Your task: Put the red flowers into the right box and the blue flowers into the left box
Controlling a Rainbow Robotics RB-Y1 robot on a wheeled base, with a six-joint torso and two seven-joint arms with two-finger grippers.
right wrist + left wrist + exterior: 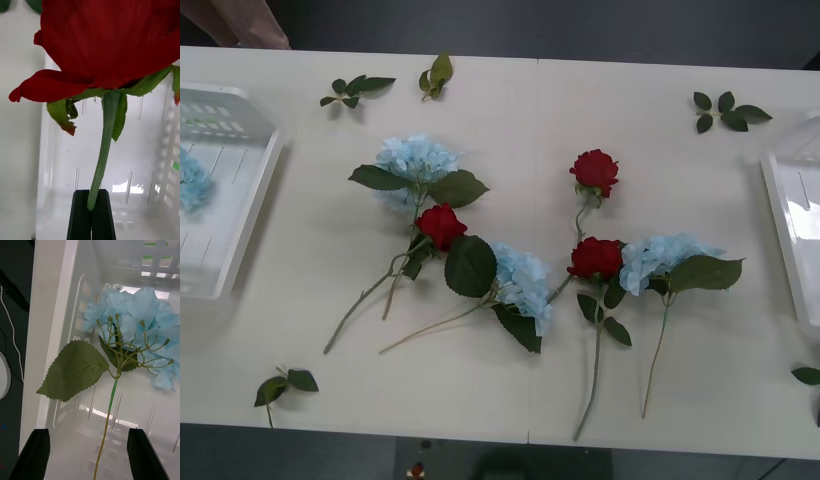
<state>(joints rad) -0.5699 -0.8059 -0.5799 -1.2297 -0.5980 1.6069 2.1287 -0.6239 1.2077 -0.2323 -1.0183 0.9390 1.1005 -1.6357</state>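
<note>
Red flowers first: in the right wrist view we see one red rose (108,45) held by its stem, the right gripper (90,215) pinching the stalk with its black fingers (79,217) pressed together on it. The bloom hangs over the ribbed white floor of the right box (150,165), so we judge this rose is placed for release into that tray. Pinching the stem a little below the bloom keeps the petals clear of the jaws.

On the table (510,110), three more red roses lie loose: one at left-centre (441,225) resting across a blue hydrangea's stem, one upper centre (594,170), one below it (595,258), touching a hydrangea head.

Blue flowers: three pale blue hydrangeas on the table, at upper left (417,160), centre (523,285) and right (658,260). A fourth blue cluster (138,326) lies in the left box (48,315). In the left wrist view we see the left gripper (88,453) above it, fingers (32,453) spread wide and apart from the stem, holding nothing. We judge that flower delivered.

Loose leaf sprigs (355,90) sit around the table's margins, well apart from the flowers.

Stems at left-centre overlap, so picking one could drag its neighbour.
</note>
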